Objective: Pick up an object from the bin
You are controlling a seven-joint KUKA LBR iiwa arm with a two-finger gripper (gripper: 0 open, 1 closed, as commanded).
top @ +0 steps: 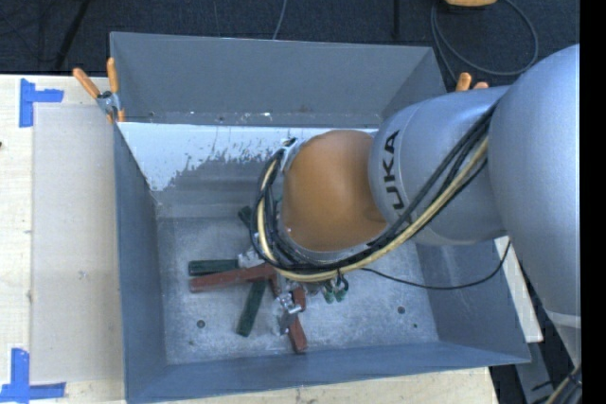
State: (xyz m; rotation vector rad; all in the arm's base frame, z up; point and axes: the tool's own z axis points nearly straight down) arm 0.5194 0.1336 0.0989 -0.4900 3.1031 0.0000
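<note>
My gripper (284, 306) reaches down into the middle of the bin floor, mostly hidden under the orange dome on the wrist. It stands over a small crossed pile of bars. A red-brown bar (225, 280) lies flat, pointing left from the gripper. Just above that bar lies a dark green bar (212, 266). Another dark green bar (251, 309) slants down to the left. A short red-brown piece (297, 334) sticks out right below the gripper, touching or very close to it. Whether anything is held is hidden.
A dark green end (246, 219) shows at the dome's left edge, and a small green bit (332, 293) lies by its lower right. The arm and its cables cover the bin's right half. Bare bin floor lies at the left and front.
</note>
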